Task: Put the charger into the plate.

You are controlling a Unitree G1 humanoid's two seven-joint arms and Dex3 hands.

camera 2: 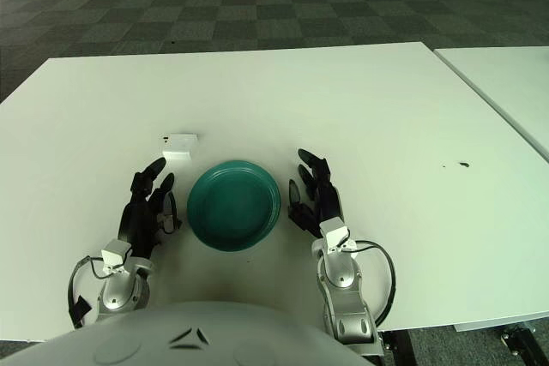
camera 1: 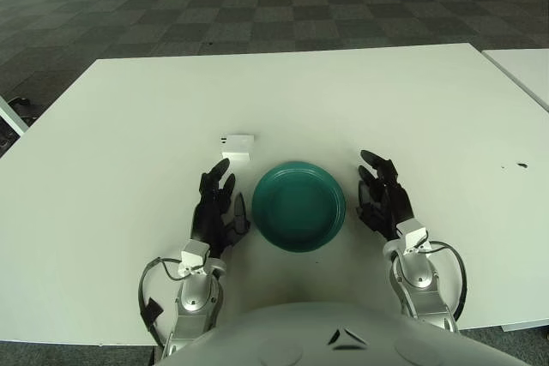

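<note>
A small white charger [camera 1: 238, 147] lies on the white table, just beyond and left of a dark green plate [camera 1: 299, 206]. The plate holds nothing. My left hand [camera 1: 219, 206] rests on the table left of the plate, fingers spread and empty, its fingertips a short way short of the charger. My right hand [camera 1: 383, 193] rests right of the plate, fingers relaxed open and empty.
The white table [camera 1: 129, 126] spreads wide around the plate. A second white table [camera 1: 523, 66] stands at the right with a narrow gap between. Small dark specks [camera 1: 520, 165] mark the table's right side. Dark carpet floor lies beyond.
</note>
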